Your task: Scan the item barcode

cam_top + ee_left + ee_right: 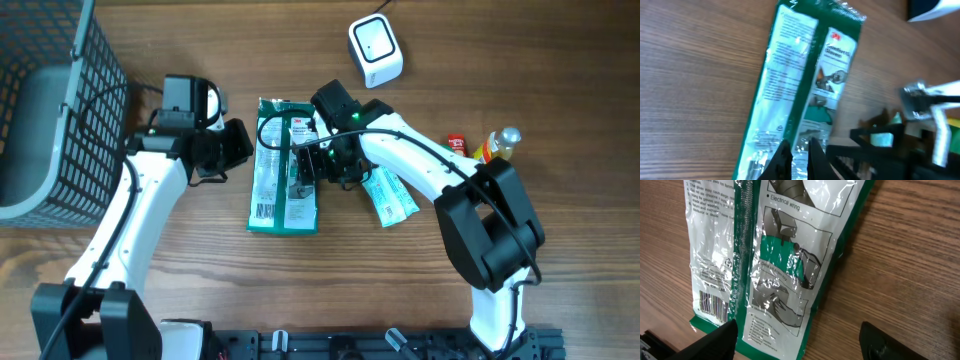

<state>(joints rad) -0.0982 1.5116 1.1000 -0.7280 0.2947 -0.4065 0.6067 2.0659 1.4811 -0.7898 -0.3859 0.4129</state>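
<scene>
The item is a flat green and clear glove package [283,170] lying face up on the wooden table, with its barcode [714,305] at the near left corner. The white scanner [375,50] stands beyond it. My left gripper [243,147] is in the air near the package's left edge, shut, its black fingers [785,155] nearly touching over the wrapper [800,85]. It does not pinch the film. My right gripper [313,165] hovers over the package's right side, open, with its fingers [715,340] wide apart and the package [785,280] below them.
A black wire basket [60,110] stands at the far left. A second green-white packet [392,197] lies right of the package under the right arm. A small bottle [503,143] and a red object [457,143] sit at the right.
</scene>
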